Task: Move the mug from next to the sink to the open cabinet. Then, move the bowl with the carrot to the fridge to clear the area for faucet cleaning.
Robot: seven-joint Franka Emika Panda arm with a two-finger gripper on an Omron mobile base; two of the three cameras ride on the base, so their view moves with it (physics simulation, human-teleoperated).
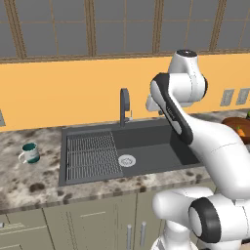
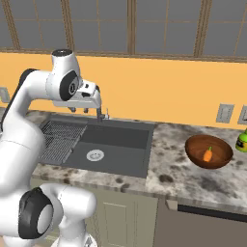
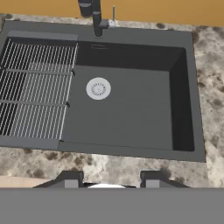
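Left base view: the mug (image 1: 30,153) stood upright on the speckled counter (image 1: 29,183), left of the sink (image 1: 146,146) and apart from its rim, handle turned to the left. The ribbed rack (image 1: 93,156) filled the basin's left part; the round drain (image 1: 126,160) lay just right of it. The faucet (image 1: 125,106) rose behind the basin against the orange wall (image 1: 58,93). The white arm (image 1: 195,132) crossed the basin's right side and the brown bowl with the carrot showed at the right edge, partly cut off by the picture's edge.

Right base view: the gripper (image 2: 79,110) hung above the basin's rear edge, just left of the faucet, which it partly hid. It held nothing. The bowl sat on the counter right of the sink, well apart from the rim, with the carrot (image 2: 208,155) inside. A green bottle (image 2: 242,140) stood just beyond the bowl, under wall outlets (image 2: 225,113).

Hand view: the two fingertips (image 3: 70,178) stood moderately apart with nothing between them. Below lay the basin, rack, drain and faucet base; bare counter bordered the near rim.
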